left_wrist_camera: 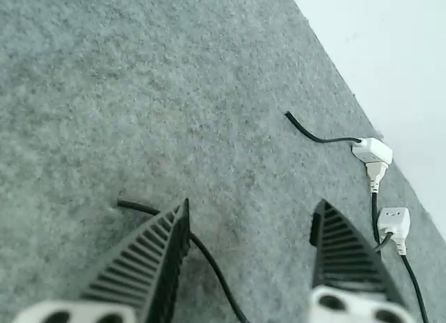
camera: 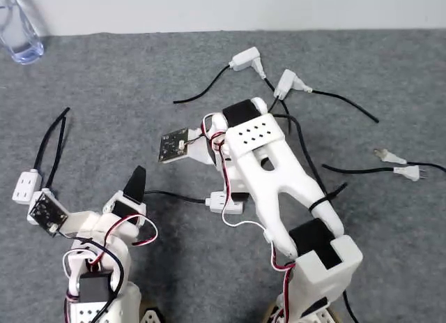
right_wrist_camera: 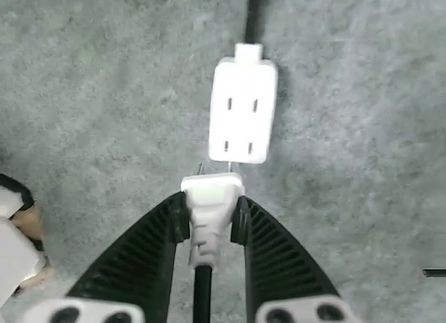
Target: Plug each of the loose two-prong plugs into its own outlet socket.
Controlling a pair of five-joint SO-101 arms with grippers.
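Right end effector (right_wrist_camera: 209,201): plug (right_wrist_camera: 211,187) outside socket (right_wrist_camera: 242,110)

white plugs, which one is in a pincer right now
The white two-prong plug clamped in the right pincer, prongs facing a white outlet block; the plug pair far right lies free on the grey mat.

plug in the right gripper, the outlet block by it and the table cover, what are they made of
Plug in the right gripper: probably moulded white plastic, smooth, faint sheen; its prongs look metal. Outlet block: seemingly the same smooth white plastic, rounded edges. Table cover: likely grey felt or low carpet, matte, fuzzy texture.
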